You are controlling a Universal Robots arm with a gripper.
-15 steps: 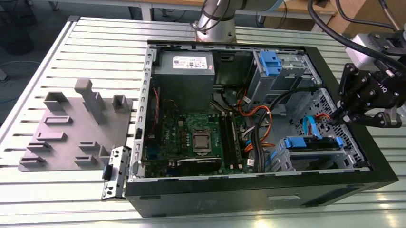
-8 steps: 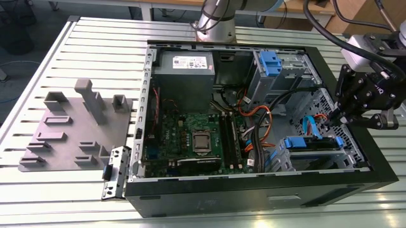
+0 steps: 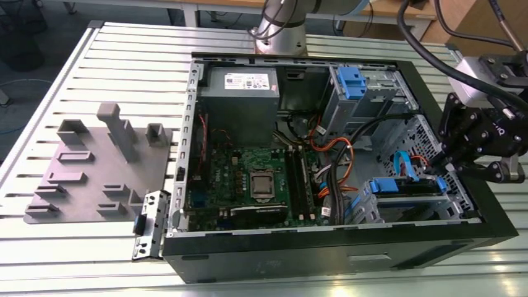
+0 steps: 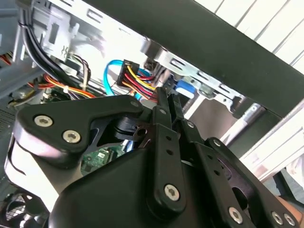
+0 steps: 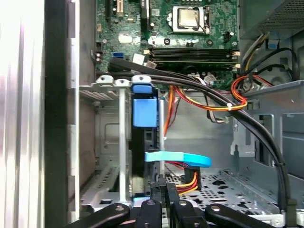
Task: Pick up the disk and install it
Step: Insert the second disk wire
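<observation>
The disk (image 3: 394, 185) sits in the metal drive cage (image 3: 449, 201) at the near right corner of the open computer case, its blue rail ends showing. In the first wrist view the disk (image 5: 137, 164) stands edge-on in the cage, with its blue clip (image 5: 144, 111) at the end. My gripper (image 3: 441, 168) hangs over the case's right wall, just behind the disk's cabled end. Its fingers (image 5: 167, 194) are pressed together with nothing visible between them. In the second wrist view the fingertips (image 4: 164, 97) rest close to the yellow, red and black power plug (image 4: 137, 78).
The case holds a motherboard (image 3: 256, 179), a grey power supply (image 3: 243, 83), a second blue-railed bay (image 3: 350, 83) and bundled cables (image 5: 213, 95). A blue data cable (image 5: 178, 158) curves by the disk. A grey fixture plate (image 3: 91, 167) lies on the slatted table at the exterior view's left.
</observation>
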